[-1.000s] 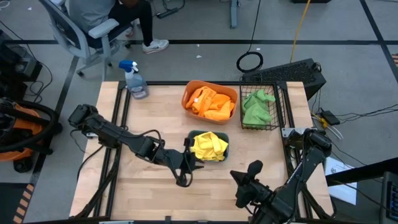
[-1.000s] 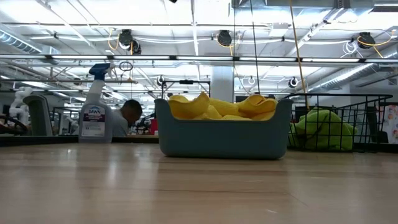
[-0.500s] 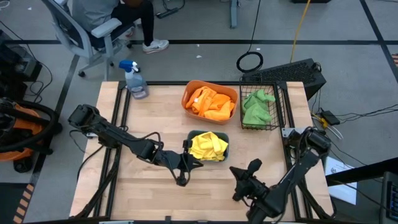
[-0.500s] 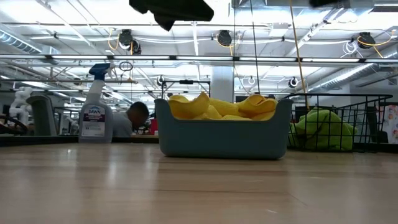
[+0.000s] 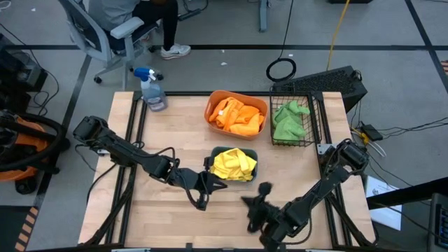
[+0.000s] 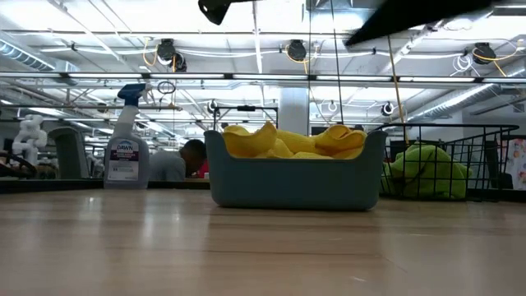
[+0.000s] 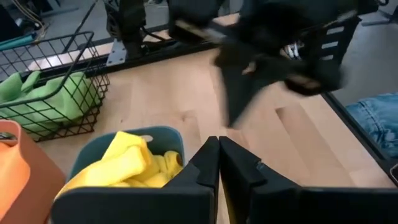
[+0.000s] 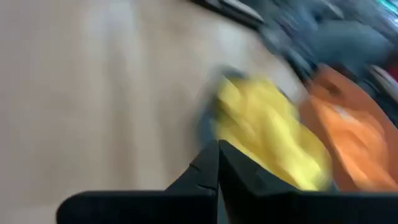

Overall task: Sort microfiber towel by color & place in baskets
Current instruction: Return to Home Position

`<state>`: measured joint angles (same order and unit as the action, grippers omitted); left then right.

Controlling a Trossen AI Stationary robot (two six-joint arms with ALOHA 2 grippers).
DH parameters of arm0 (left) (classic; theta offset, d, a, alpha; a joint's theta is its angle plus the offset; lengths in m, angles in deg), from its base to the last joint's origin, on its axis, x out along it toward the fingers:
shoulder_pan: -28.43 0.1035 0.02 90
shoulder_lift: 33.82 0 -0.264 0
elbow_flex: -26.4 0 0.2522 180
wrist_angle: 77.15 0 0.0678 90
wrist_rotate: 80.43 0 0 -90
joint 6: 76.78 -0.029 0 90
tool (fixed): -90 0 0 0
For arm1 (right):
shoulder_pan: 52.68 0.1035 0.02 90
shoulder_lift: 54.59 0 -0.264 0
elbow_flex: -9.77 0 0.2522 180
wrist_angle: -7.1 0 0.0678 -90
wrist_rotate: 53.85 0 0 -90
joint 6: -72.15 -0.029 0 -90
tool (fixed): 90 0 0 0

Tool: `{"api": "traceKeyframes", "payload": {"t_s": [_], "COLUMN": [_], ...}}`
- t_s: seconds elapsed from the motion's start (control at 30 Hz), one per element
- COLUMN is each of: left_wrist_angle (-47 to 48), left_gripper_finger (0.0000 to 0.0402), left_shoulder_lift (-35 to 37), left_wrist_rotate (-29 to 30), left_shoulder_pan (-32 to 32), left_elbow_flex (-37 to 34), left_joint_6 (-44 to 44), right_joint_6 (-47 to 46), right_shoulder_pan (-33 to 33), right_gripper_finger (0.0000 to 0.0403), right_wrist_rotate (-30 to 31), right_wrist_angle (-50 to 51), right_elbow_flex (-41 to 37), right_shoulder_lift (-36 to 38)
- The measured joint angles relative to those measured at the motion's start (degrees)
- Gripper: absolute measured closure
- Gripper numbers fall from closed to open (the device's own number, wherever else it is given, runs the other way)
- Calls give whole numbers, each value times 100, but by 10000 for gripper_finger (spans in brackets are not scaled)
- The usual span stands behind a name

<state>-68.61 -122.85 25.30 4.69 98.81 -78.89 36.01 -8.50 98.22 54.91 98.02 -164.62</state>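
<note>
now: orange towels (image 5: 236,116) in orange tub (image 5: 236,93), yellow towels (image 5: 233,165) in teal tray (image 5: 254,153), green towels (image 5: 288,122) in wire basket (image 5: 315,123). hold left gripper (image 5: 212,184) still and lower right gripper (image 5: 253,203), both closed empty, clear of the tray.

A clear spray bottle (image 5: 151,89) with a blue nozzle stands at the upper left corner of the wooden table (image 5: 175,129). Above it, at the frame's top left, a person (image 5: 150,12) sits in a grey office chair (image 5: 105,31). A black cable coil (image 5: 281,69) lies on the floor, upper centre-right.

Tray (image 5: 255,169) central, tub (image 5: 237,94) behind it, wire basket (image 5: 314,117) right of tub, spray bottle (image 5: 154,95) seemingly far-left.
</note>
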Motion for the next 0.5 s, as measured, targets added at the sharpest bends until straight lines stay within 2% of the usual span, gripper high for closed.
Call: {"api": "traceKeyframes", "payload": {"t_s": [0.1,0.2,0.27,0.33,0.4,0.5], "left_wrist_angle": [10,52,53,30,-7,-321], "left_gripper_finger": [384,384,384,384,384,384], "left_shoulder_lift": [0,0,0,29,139,323], "left_wrist_rotate": [0,1,18,371,801,1010], "left_shoulder_pan": [-3,-22,-71,-127,-181,-206], "left_elbow_flex": [0,0,0,-1,-9,-115], "left_joint_6": [-11,23,21,84,110,-134], "right_joint_6": [1828,2948,3324,3500,3470,3247], "right_shoulder_pan": [-26,-109,-132,-149,-139,-148], "right_gripper_finger": [403,403,403,403,403,403], "right_wrist_rotate": [-341,-549,-754,-868,-980,-1221], "right_wrist_angle": [-1451,-2181,-2171,-1920,-1366,-768], "right_elbow_flex": [61,61,61,61,61,13], "right_shoulder_lift": [35,173,374,631,977,1575]}}
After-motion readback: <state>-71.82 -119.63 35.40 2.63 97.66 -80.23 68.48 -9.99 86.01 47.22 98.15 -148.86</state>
